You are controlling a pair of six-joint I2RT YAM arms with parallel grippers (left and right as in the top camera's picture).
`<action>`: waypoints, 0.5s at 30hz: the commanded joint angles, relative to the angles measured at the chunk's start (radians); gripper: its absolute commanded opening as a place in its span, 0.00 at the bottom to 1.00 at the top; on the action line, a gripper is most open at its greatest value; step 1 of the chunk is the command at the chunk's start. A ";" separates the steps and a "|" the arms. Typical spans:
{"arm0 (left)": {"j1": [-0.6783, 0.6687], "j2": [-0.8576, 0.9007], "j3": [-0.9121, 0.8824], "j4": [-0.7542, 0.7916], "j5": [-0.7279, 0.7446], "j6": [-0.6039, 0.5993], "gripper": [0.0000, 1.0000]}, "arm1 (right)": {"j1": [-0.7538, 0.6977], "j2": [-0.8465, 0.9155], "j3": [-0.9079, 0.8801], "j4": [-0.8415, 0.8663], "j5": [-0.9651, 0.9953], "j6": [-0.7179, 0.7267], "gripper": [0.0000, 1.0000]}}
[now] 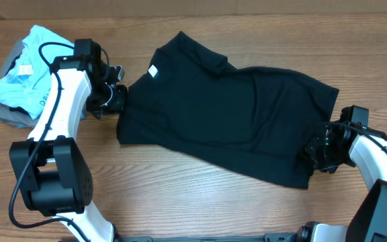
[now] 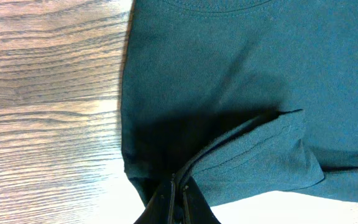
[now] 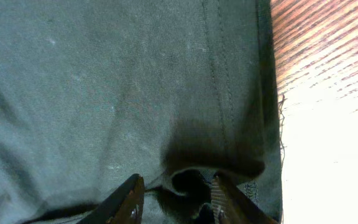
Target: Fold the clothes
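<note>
T-shirt [image 1: 227,114] clamped in closed left pincer [image 2: 178,186], straddled by part-open right pincer [image 3: 178,185].

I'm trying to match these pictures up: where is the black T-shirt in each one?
Overhead: T-shirt spread across the middle, between left hand and right hand.
Left wrist: fills the right side; the left hand pinches a fold at the bottom.
Right wrist: fills the left and middle; its hem sits inside the open right hand, at the bottom.
Shared landmark: the wooden table beside the shirt's edge.

Black T-shirt [image 1: 227,114] spread flat across table [image 1: 180,202] centre, lightly wrinkled, neck label showing.
</note>
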 commanded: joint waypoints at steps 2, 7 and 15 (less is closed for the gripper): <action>0.005 -0.026 0.023 -0.002 0.016 0.020 0.05 | 0.016 -0.012 -0.038 0.002 -0.044 0.008 0.21; 0.005 -0.027 0.023 -0.002 0.023 0.020 0.04 | 0.014 -0.019 0.001 -0.014 -0.079 0.001 0.04; 0.015 -0.068 0.161 -0.080 0.022 0.021 0.04 | 0.014 -0.204 0.208 -0.147 -0.078 0.002 0.04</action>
